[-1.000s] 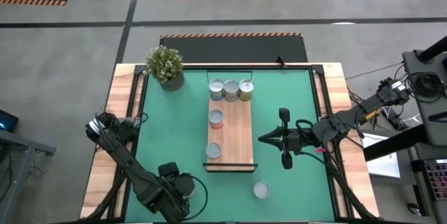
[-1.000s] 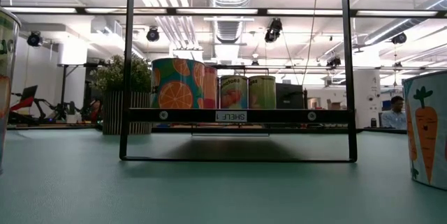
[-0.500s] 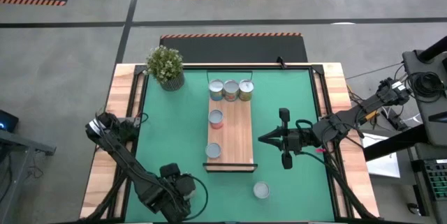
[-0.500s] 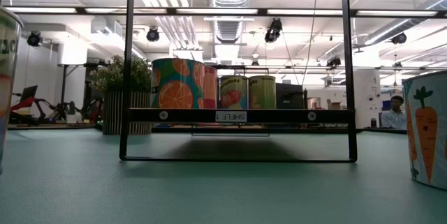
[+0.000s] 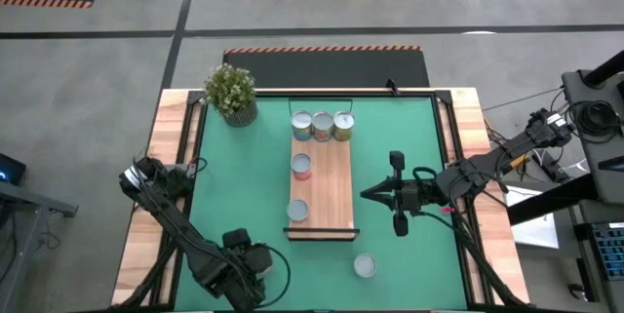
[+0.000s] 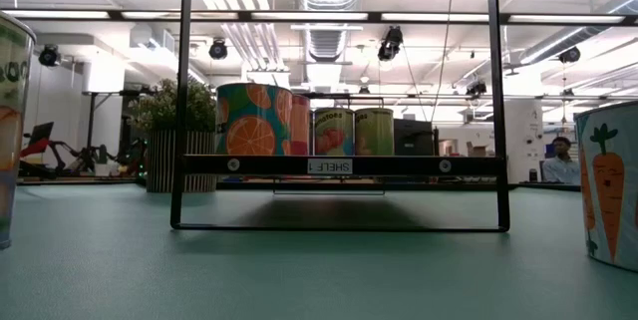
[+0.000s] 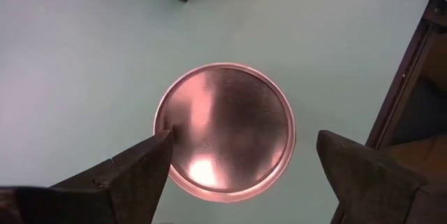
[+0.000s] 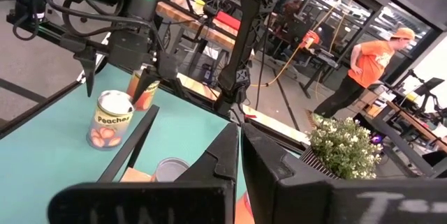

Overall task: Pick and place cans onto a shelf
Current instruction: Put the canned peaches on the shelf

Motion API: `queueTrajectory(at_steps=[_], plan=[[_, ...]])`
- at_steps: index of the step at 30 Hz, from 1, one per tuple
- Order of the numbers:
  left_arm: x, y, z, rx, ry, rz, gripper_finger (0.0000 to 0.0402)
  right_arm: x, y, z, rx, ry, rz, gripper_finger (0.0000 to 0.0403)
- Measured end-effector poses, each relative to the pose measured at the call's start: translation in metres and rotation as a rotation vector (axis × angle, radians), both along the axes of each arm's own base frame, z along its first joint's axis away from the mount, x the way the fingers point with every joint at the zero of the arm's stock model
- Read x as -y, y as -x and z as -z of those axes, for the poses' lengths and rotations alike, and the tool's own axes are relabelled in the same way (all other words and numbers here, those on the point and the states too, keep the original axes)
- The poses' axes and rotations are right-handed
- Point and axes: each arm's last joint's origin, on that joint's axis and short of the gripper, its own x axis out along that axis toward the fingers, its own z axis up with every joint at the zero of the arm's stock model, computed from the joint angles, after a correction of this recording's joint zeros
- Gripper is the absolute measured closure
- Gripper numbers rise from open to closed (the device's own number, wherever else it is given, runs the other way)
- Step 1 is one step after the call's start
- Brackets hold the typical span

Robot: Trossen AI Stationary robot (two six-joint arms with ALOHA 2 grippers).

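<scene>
Left wrist view shows the left end effector [image 7: 237,165] spread wide over a can [image 7: 223,131] standing on the green worktop [image 7: 84,56], one finger [image 7: 143,168] at the lid's rim, the other clear of it. Its jaws have just begun narrowing, so I judge a grasp is starting. From above, that arm hides the can, and the shelf [image 5: 334,196] lies ahead of it. The right end effector [image 5: 373,195] waits shut and empty beside the shelf.

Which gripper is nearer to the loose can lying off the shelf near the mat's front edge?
The right. The right gripper, shut, hangs high over the table, well behind the loose can, beside the shelf. The left gripper sits farther off, at the mat's front left corner, over another can.
</scene>
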Motion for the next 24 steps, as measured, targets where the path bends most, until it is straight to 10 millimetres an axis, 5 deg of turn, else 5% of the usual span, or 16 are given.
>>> queueTrajectory(at_steps=[24], plan=[[-0.0039, 0.0014, -0.006, 0.013, -0.014, 0.017, 0.0066, 0.0, 0.0001, 0.0006, -0.006, -0.008, 0.001, 0.0394]])
